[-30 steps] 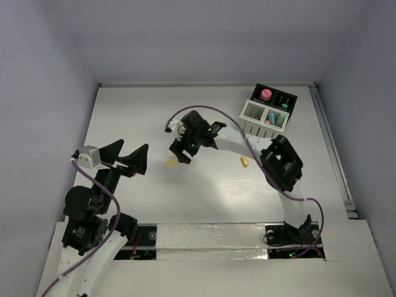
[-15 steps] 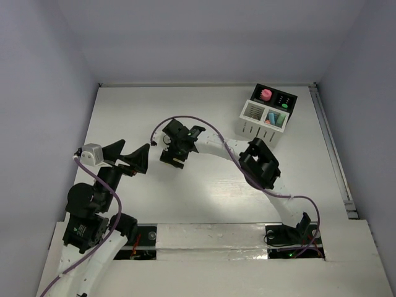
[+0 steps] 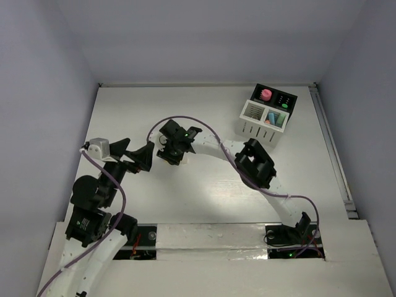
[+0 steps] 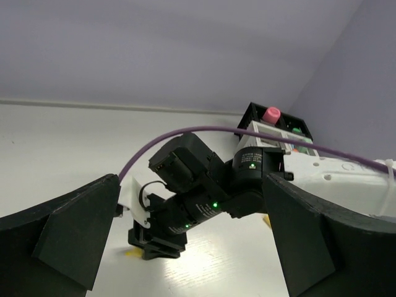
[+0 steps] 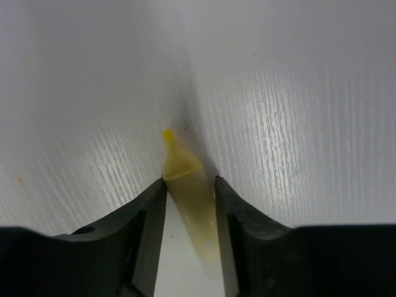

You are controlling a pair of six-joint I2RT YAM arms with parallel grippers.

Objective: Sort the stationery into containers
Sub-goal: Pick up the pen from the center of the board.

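The right end effector point(image 3: 170, 154) points down at the white surface point(image 3: 204, 198), near the left end effector point(image 3: 133, 153), whose fingers are spread wide. A pink-capped bottle point(image 3: 265, 94) stands in the black box point(image 3: 286, 101), which is joined to the white slatted box point(image 3: 255, 114).

Pale yellow pen point(image 5: 189, 198), darker yellow tip. Right gripper point(image 5: 190, 185) matte black. Table point(image 5: 297, 124) white, faint wood-grain streaks. Slatted box point(image 3: 252, 111) white; joined box point(image 3: 291, 96) black, green dots inside. Bottle cap point(image 3: 265, 94) pink. Blue pen point(image 3: 271, 116) in white box. Cable point(image 3: 179, 117) purple. Left gripper point(image 3: 137, 150) black. Walls point(image 3: 185, 37) pale lavender.
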